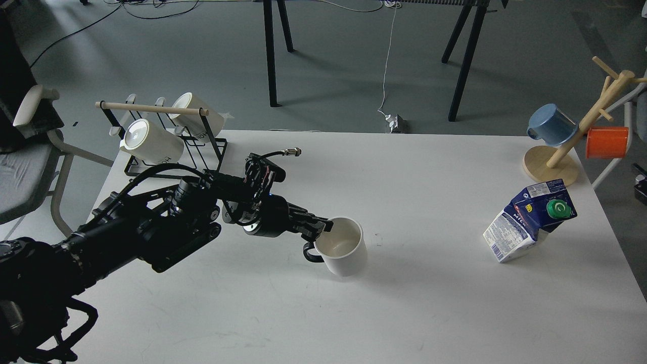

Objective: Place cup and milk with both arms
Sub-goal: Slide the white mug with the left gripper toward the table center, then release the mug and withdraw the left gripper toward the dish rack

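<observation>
My left gripper (323, 227) clamps the cup (342, 246) rim mid-table (429, 202), bare surface around; milk (530, 220) near the right edge

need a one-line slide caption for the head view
Left gripper grips the white cup by its rim on the table; milk carton stands upright at right.

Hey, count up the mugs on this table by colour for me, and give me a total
White: 1, the cup at the left gripper
Cream: 2, on the black rack
Blue: 1, on the wooden tree
Orange: 1, on the wooden tree
Total: 5
</observation>
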Controlling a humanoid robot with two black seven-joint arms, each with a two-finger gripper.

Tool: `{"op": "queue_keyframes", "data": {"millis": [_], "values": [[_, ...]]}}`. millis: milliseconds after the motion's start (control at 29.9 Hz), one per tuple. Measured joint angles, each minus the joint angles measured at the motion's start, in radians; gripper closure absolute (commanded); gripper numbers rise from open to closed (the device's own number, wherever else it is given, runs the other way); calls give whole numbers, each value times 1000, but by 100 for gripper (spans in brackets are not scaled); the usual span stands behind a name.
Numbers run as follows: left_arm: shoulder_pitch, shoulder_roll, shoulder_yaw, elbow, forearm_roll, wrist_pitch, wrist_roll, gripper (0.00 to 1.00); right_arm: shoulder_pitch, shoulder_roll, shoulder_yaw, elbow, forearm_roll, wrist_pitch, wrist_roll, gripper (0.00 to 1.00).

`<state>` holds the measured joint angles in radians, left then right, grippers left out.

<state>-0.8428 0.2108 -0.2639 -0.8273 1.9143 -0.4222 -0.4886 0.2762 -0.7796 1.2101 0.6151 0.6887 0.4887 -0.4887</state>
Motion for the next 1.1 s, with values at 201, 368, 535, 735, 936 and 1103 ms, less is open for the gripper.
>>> {"op": "queue_keyframes", "data": {"millis": [201,368,535,735,936,1103], "values": [[0,7,0,0,1,0,0,76,-2,1,-6,1,0,0,0,1],[-4,17,0,-3,-5,-6,0,68,-6,2,-9,1,0,0,0,1],[-5,35,-7,-12,-11,-15,0,34,-8,2,-9,1,0,0,0,1],[-11,110,-77,-42,-210,-63,0,9,-25,-9,-7,16,22,0,0,1],[-39,272,-248,-41,-617,-66,0,6,-202,-77,-6,94,119,0,0,1],[-44,412,-308,-21,-925,-67,0,4,-374,-90,2,171,178,0,0,1]]}}
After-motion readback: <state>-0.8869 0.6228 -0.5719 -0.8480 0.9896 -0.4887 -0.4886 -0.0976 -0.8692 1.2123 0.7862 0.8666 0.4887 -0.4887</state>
